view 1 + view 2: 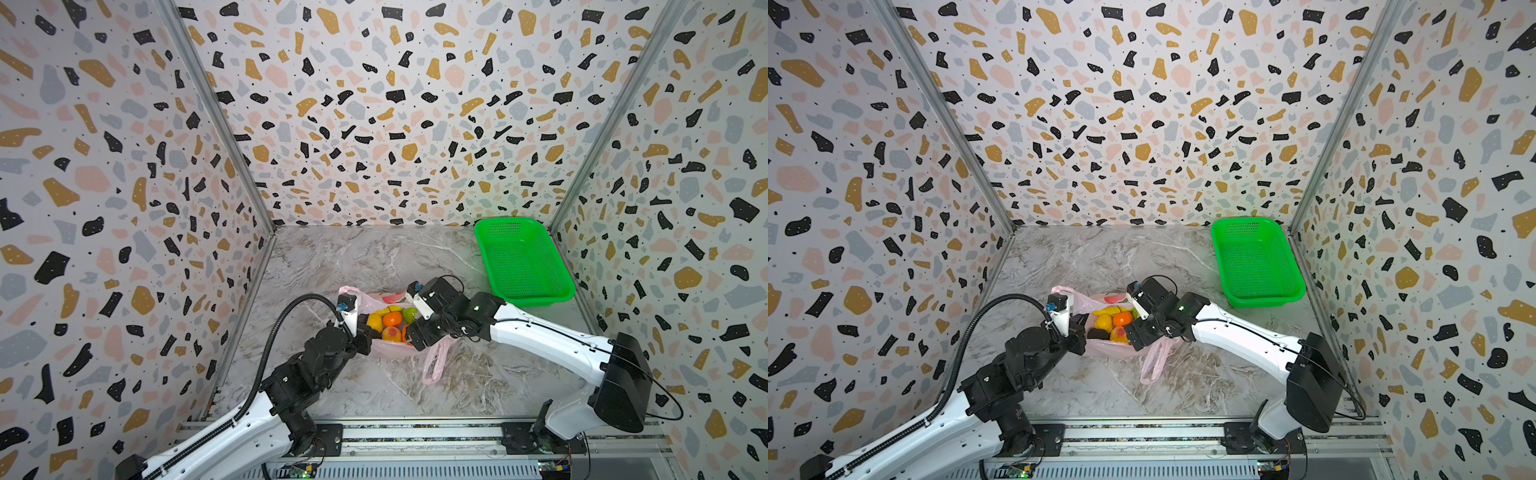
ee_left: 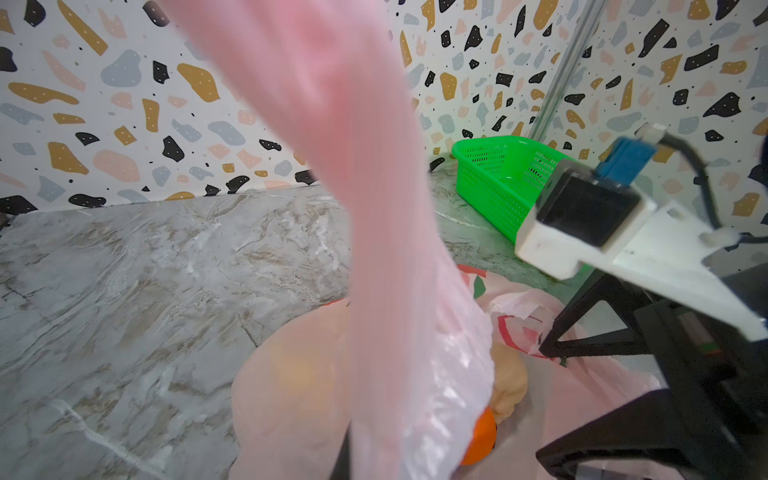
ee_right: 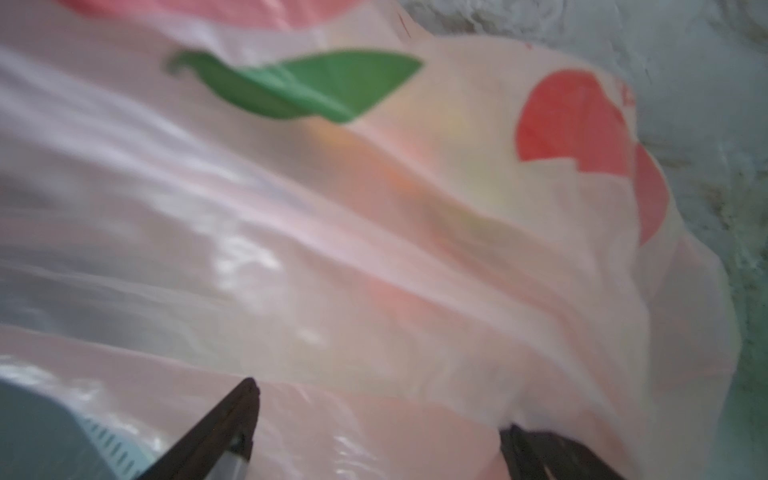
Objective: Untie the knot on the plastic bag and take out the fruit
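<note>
Seeing plastic bag (image 1: 392, 350) toward the front edge of the tabletop (image 1: 332, 266), about mid-width, mouth gaping upward. Holds fruit (image 1: 388, 322) piled inside and exposed: orange, yellow, green and dark pieces. Trails one loose handle loop (image 1: 434, 361) toward the front edge. Left gripper (image 1: 365, 334) pinched tight on the bag's left rim, pink film stretched taut across left wrist view. Right gripper (image 3: 378, 407) at the bag's right side, jaws spread wide, blurred bag film just ahead of the fingertips. Green mesh basket (image 1: 487, 255) parked in far right corner, well apart.
</note>
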Tool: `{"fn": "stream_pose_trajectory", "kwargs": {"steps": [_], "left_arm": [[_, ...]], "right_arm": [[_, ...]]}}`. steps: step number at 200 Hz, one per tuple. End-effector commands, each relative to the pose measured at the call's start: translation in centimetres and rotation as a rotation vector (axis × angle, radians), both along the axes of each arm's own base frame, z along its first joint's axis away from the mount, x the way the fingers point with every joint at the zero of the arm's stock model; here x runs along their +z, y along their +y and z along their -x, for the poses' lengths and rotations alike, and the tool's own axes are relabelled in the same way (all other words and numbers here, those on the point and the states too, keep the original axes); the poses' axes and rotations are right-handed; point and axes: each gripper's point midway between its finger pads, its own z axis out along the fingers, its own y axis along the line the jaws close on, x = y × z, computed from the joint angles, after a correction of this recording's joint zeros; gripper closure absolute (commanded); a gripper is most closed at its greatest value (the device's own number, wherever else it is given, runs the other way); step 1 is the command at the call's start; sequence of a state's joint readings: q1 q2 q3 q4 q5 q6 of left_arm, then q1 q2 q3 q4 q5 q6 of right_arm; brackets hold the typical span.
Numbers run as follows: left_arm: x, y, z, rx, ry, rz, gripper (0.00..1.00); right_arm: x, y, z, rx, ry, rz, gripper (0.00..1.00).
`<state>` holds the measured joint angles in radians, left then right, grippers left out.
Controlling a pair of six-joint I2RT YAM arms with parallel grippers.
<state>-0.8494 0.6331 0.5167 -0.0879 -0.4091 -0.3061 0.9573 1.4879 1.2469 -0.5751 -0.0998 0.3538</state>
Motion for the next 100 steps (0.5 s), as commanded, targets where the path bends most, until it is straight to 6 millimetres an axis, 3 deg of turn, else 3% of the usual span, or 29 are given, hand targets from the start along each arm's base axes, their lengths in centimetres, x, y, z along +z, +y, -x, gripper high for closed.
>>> {"fn": "stream_pose_trajectory", "kwargs": {"steps": [1, 23, 39, 78, 100], "left_arm": [[0.1, 0.2, -0.1, 0.025, -0.004, 0.023, 1.00], [0.1, 0.1, -0.1, 0.020, -0.007, 0.034, 1.00], [0.4, 0.2, -0.1, 0.021, -0.015, 0.038, 1.00], [0.8, 0.2, 0.2, 0.011, -0.033, 0.056, 1.00], [0.6, 0.1, 0.2, 0.005, -0.031, 0.057, 1.00]], "right_arm": [[4.0, 2.0, 1.2, 0.034, 0.032, -0.176, 0.14], [3.9, 3.5, 1.5, 0.055, 0.093, -0.244, 0.31], [4.0, 4.9, 1.3, 0.071, 0.118, -0.293, 0.38], [2.7, 6.8, -2.3, -0.007, 0.104, -0.327, 0.41], [1.6, 6.1, -5.4, -0.138, 0.067, -0.379, 0.33]]}}
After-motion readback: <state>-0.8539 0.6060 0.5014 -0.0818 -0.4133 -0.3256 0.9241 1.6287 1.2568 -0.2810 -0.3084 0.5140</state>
